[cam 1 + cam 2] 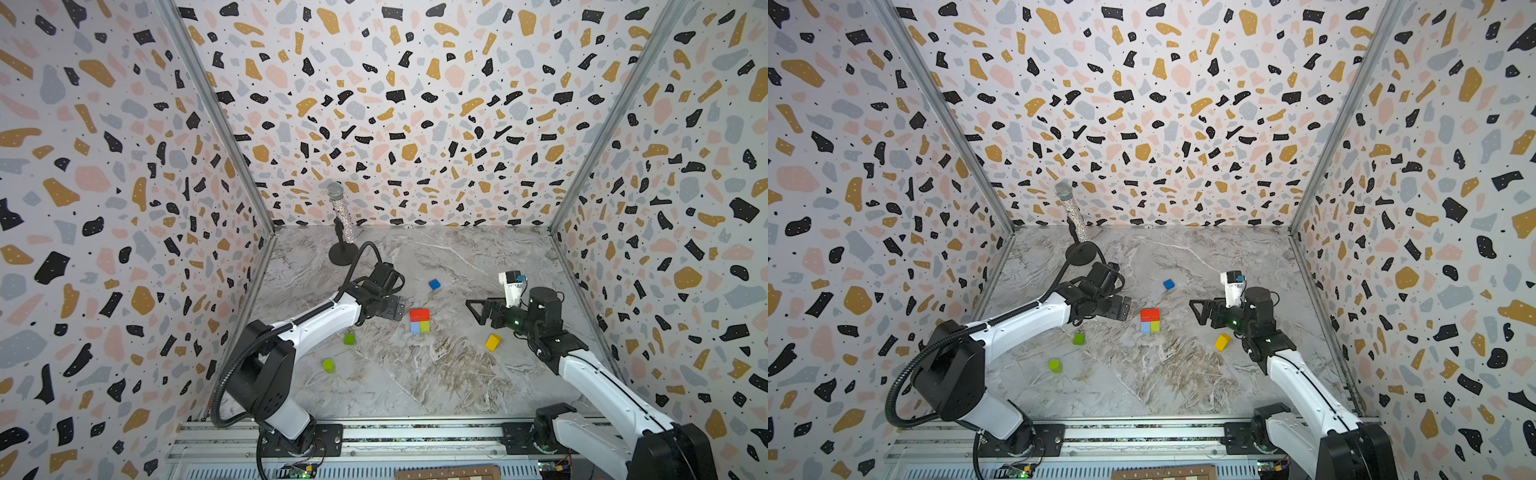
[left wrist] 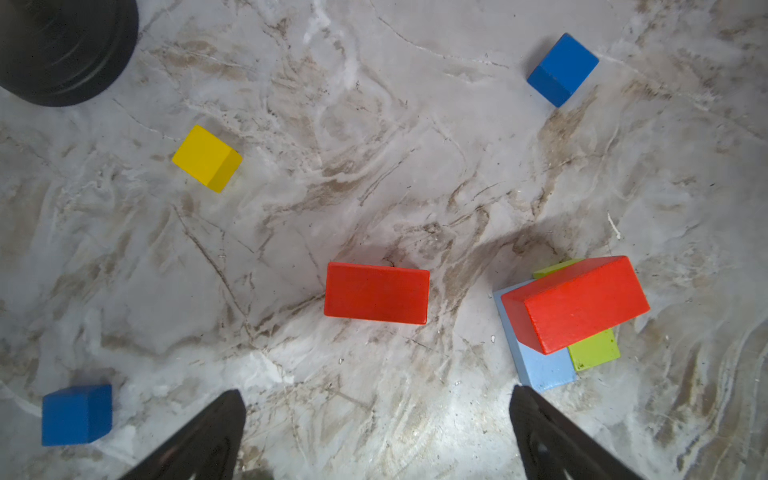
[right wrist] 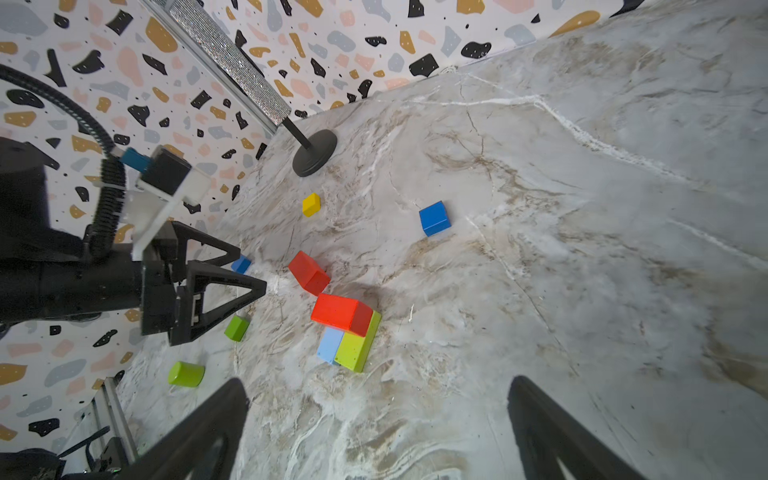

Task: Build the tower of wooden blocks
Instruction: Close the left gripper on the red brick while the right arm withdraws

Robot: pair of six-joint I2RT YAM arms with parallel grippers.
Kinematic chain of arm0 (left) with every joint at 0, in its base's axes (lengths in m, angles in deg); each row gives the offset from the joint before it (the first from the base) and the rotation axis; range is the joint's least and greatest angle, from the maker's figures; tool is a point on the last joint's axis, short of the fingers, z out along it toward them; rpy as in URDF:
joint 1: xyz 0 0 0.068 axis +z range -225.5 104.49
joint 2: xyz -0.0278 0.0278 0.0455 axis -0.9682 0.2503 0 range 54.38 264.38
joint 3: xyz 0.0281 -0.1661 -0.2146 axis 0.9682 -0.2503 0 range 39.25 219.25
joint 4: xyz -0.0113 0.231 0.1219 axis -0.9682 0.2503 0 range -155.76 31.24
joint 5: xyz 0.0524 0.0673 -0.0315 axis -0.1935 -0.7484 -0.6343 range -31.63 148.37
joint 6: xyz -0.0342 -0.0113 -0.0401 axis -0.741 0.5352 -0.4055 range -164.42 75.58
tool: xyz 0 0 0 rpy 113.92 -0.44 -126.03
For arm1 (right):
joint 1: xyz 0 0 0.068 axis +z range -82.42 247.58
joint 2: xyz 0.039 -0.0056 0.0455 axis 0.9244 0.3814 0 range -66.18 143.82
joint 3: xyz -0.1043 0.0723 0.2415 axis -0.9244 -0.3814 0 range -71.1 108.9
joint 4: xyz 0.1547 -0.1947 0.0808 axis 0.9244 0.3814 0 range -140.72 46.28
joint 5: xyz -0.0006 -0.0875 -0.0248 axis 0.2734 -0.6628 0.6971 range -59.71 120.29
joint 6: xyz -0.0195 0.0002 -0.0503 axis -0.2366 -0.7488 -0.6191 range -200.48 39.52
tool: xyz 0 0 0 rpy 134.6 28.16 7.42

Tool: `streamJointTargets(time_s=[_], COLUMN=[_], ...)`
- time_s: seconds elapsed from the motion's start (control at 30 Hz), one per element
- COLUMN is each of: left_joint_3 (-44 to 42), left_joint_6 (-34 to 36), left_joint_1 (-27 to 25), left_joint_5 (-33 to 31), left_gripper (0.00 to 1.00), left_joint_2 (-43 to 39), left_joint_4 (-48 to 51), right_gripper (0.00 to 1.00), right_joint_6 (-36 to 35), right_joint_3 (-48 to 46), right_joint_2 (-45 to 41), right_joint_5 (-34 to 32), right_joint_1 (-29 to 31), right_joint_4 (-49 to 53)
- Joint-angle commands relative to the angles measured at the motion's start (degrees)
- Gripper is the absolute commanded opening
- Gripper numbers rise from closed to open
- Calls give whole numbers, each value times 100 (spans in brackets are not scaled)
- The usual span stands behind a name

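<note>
The tower (image 1: 419, 321) (image 1: 1150, 320) stands mid-table: a light-blue block (image 2: 540, 365) and a lime block (image 2: 594, 349) side by side, with a red brick (image 2: 577, 303) lying across them. My left gripper (image 1: 398, 307) (image 2: 376, 395) hovers open just left of it, nothing between its fingers. A second red brick (image 2: 376, 293) (image 3: 307, 272) lies flat on the table ahead of that gripper. My right gripper (image 1: 473, 309) (image 3: 376, 386) is open and empty to the tower's right. Loose blocks: a blue cube (image 1: 434, 284), a green cube (image 1: 349, 339), a lime cylinder (image 1: 328, 365), a yellow block (image 1: 493, 342).
A glittery silver microphone (image 1: 343, 216) on a black round stand (image 1: 343, 253) stands at the back left. A yellow cube (image 2: 206, 158) and another blue cube (image 2: 77, 415) lie near the left arm, hidden under it in both top views. Patterned walls enclose three sides.
</note>
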Motion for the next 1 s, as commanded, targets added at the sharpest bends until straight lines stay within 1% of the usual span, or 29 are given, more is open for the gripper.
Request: streamJointTargets(time_s=[0.0, 0.1, 0.2, 0.33, 0.5, 0.67, 0.97], left_joint_3=[285, 362, 373, 276, 318, 380, 359], left_joint_6=[264, 300, 289, 261, 227, 217, 205], left_joint_1=[23, 20, 39, 57, 75, 75, 162], left_joint_5=[-126, -113, -202, -23, 59, 124, 29], left_gripper=[99, 97, 95, 92, 89, 89, 90], left_joint_2=[185, 351, 477, 579, 757, 899, 1067], left_joint_4=[47, 21, -53, -328, -435, -491, -586], right_gripper=[99, 99, 99, 96, 96, 94, 93], right_joint_6=[98, -22, 8, 80, 144, 197, 228], right_joint_3=[-79, -132, -210, -291, -362, -395, -450], right_joint_2=[-205, -199, -212, -247, -218, -95, -94], right_joint_5=[134, 267, 408, 565, 704, 879, 937], right_joint_1=[-49, -71, -75, -75, -75, -75, -76], right_joint_4=[-305, -307, -373, -461, -579, -689, -767])
